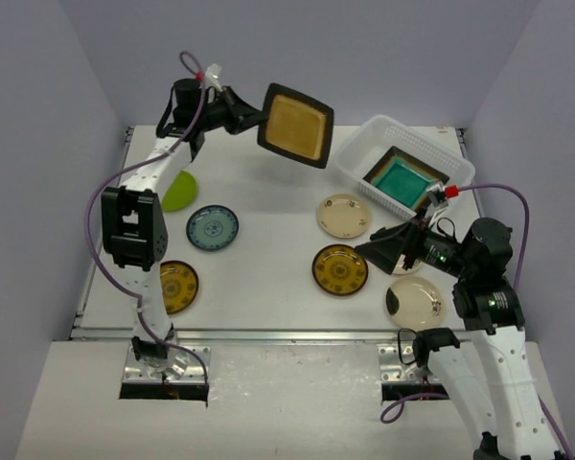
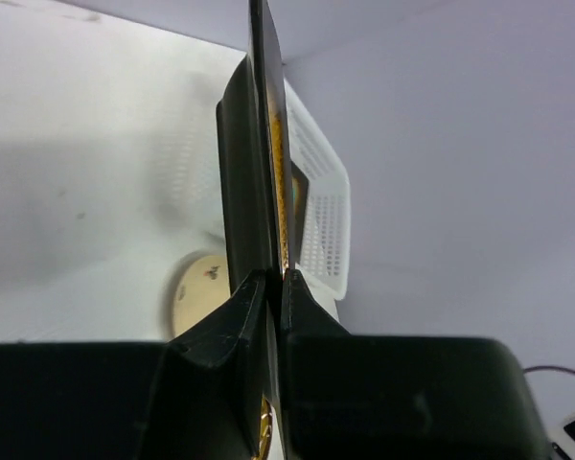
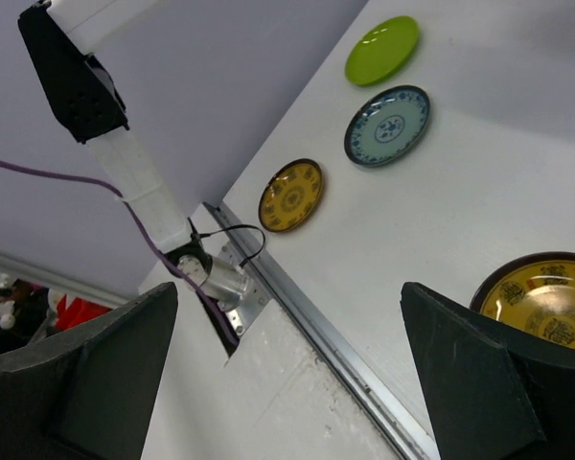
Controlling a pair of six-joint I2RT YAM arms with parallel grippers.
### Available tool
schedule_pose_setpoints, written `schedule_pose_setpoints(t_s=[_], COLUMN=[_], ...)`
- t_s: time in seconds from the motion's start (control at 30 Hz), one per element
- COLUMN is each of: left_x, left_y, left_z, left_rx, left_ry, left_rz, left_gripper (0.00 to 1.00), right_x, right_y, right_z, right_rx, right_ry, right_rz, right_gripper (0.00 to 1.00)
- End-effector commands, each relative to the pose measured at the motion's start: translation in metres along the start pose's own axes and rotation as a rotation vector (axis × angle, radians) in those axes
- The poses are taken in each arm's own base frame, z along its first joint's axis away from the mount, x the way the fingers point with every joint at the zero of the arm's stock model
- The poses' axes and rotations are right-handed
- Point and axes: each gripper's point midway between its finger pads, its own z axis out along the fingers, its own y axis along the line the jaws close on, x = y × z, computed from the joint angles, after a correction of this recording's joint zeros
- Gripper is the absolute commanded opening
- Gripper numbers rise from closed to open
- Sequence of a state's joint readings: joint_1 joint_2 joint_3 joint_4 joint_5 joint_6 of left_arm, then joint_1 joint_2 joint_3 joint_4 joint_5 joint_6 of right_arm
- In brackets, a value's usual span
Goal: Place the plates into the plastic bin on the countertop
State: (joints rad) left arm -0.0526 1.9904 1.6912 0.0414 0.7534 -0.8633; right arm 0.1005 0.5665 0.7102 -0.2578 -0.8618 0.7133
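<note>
Top external view: the left hand (image 1: 257, 119) is clamped on the rim of the amber plate (image 1: 297, 125), holding it roughly flat above the bench (image 1: 268, 187) near the bin (image 1: 359, 146), likely for entry beside the teal plate (image 1: 401, 180). The right hand (image 1: 366, 251) stands apart, empty.

On the table (image 1: 268, 182) the bin (image 1: 359, 153) sits at two o'clock, with a square plate (image 1: 401, 180) inside it. A second square plate (image 1: 295, 125) hangs above twelve o'clock, left of the bin. Round plates lie apart: a plate (image 1: 179, 190) at ten, a plate (image 1: 213, 227) at nine, a plate (image 1: 177, 286) at eight, a plate (image 1: 344, 216) at three near the centre, a plate (image 1: 340, 270) just before it, and a plate (image 1: 414, 302) at four near the edge.
</note>
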Motion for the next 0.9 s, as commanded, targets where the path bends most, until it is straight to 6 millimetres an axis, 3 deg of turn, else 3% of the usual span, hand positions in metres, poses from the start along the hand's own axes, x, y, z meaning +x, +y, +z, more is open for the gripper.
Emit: schedule_pose_setpoints(t_s=[0.0,0.03,0.17,0.3,0.4,0.5,0.67,0.87], left_x=[0.043,0.040,0.057,0.083,0.114,0.121,0.134,0.141], left_y=[-0.074,-0.086,-0.090,-0.102,-0.117,-0.120,-0.096,-0.110], left_z=[0.055,0.061,0.097,0.126,0.168,0.184,0.209,0.221], left_rx=[0.195,0.226,0.268,0.386,0.424,0.446,0.383,0.440], left_ry=[0.135,0.133,0.133,0.180,0.187,0.149,0.080,0.045], left_rz=[0.128,0.159,0.187,0.096,0.089,0.039,-0.031,0.020], left_gripper=[0.00,0.00,0.00,0.00,0.00,0.00,0.00,0.00], right_x=[-0.035,-0.036,-0.046,-0.042,-0.039,-0.038,-0.033,-0.026], right_y=[0.018,0.021,0.033,0.027,0.024,0.025,0.025,0.023], right_z=[-0.018,-0.021,-0.033,-0.034,-0.037,-0.040,-0.044,-0.046], right_rx=[0.093,0.107,0.129,0.164,0.183,0.194,0.211,0.215], right_ry=[-0.122,-0.130,-0.191,-0.164,-0.165,-0.171,-0.160,-0.151], right_rz=[-0.090,-0.098,-0.145,-0.132,-0.128,-0.133,-0.135,-0.138], right_gripper=[0.99,0.99,0.99,0.99,0.99,0.99,0.99,0.99])
